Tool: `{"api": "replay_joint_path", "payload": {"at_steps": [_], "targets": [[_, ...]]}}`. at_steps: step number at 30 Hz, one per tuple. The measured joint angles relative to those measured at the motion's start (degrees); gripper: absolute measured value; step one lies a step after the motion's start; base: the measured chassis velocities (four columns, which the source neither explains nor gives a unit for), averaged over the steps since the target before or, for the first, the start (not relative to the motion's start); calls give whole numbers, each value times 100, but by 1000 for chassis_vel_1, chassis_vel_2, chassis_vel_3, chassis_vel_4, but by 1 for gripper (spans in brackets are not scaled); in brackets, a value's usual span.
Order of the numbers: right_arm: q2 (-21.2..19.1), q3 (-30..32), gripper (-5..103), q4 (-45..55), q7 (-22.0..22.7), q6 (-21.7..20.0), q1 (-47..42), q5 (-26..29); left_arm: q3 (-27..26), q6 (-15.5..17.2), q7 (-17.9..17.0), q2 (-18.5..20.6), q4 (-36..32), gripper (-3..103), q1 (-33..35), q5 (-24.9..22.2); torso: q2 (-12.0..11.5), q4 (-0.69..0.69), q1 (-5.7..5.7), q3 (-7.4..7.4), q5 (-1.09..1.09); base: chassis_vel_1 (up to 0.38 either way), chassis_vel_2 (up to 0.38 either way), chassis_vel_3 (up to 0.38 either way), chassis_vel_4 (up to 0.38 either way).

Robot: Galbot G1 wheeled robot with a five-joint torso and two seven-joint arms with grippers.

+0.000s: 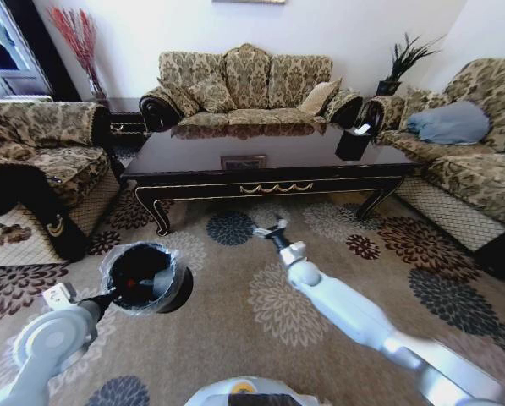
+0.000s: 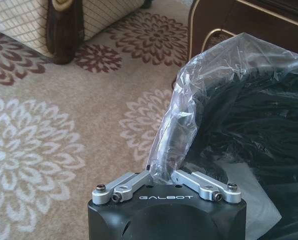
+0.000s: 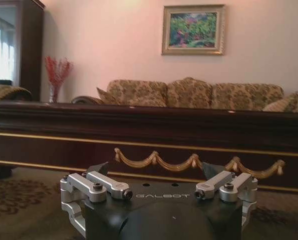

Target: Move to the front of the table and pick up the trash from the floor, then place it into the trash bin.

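The dark glossy table [image 1: 269,178] with gold scroll ornament stands across the middle of the room and fills the background as the table [image 3: 153,132] close ahead in the right wrist view. My left gripper [image 1: 110,296] is shut on the rim of the black trash bin [image 1: 144,277], which hangs just above the carpet at the left; its clear bag liner bunches in the left gripper [image 2: 161,175] on the trash bin [image 2: 248,115]. A small red spot shows inside the bin. My right gripper [image 1: 270,230] is open, low over the carpet before the table's front apron, the right gripper [image 3: 156,169] holding nothing. Trash on the floor is out of view.
Patterned sofas stand at the left [image 1: 32,169], behind the table [image 1: 248,85] and at the right [image 1: 472,152]. A black tissue box [image 1: 354,142] sits on the table's right end. Flowered carpet [image 1: 260,313] lies open between me and the table.
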Motion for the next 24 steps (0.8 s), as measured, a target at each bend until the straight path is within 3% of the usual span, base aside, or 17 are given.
{"api": "replay_joint_path", "payload": {"at_steps": [13, 24], "targets": [[-26, 375, 100, -201, -134, -22, -541, 7, -99, 11, -21, -60, -185, 0, 143, 54, 0, 1, 0, 0, -2, 0, 0, 0, 0], [74, 375, 100, -419, -132, 11, -689, -13, -137, 12, -16, -44, -204, 0, 165, 54, 1, 0, -1, 1, -2, -164, 31, 178, -34]]}}
